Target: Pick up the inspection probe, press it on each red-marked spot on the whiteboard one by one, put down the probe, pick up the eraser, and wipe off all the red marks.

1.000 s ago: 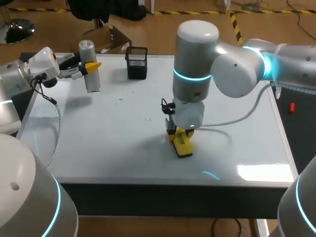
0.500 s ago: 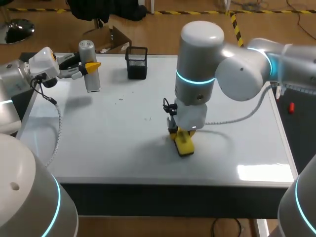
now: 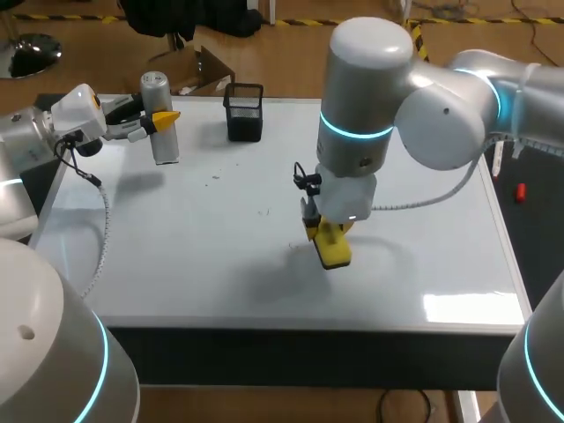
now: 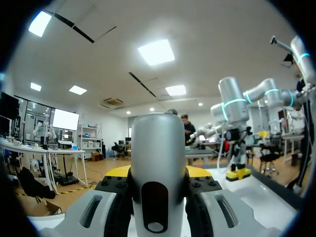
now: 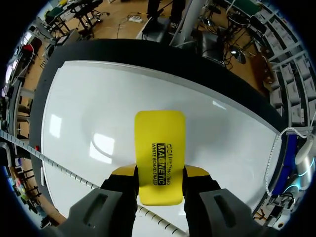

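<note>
Yellow eraser [image 5: 160, 148] is being gripped between both fingers of the right gripper [image 5: 160, 174], sticking out ahead of it, over the whiteboard [image 3: 176, 256] middle. Silver probe [image 4: 157, 148] is being clamped upright by the left gripper [image 3: 152, 122] near the far-left corner.

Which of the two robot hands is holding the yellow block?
The right gripper, at the middle of the whiteboard, shut on the yellow eraser. The left gripper grips a silver probe instead, near the far left corner.
</note>
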You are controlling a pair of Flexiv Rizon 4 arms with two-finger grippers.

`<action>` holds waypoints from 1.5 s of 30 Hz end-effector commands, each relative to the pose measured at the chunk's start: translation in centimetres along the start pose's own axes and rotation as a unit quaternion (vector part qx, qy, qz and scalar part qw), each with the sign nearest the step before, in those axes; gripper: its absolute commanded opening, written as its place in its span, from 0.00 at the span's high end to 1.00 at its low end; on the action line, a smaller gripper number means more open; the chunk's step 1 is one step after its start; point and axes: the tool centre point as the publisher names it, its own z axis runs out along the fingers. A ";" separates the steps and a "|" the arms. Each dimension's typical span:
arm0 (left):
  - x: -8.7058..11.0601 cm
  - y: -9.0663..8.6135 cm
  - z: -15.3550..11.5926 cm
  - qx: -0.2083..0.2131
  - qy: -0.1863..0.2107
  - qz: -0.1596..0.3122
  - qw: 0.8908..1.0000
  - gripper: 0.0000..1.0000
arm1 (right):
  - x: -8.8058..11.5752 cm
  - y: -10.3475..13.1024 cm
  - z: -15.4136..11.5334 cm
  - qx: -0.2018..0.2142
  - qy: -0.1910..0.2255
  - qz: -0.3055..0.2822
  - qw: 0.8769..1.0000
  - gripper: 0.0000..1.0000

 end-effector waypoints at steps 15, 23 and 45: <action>0.1 -0.1 0.0 0.000 -0.001 0.001 1.000 1.00 | 0.1 0.3 -0.1 0.013 -0.014 0.005 1.000 1.00; 0.1 -0.1 0.0 0.000 -0.001 0.001 1.000 1.00 | 1.6 -1.3 0.4 0.014 0.002 0.021 1.000 1.00; 0.1 -0.1 0.0 0.000 -0.001 0.001 1.000 1.00 | 13.2 -16.2 -1.4 0.003 0.033 0.043 0.999 1.00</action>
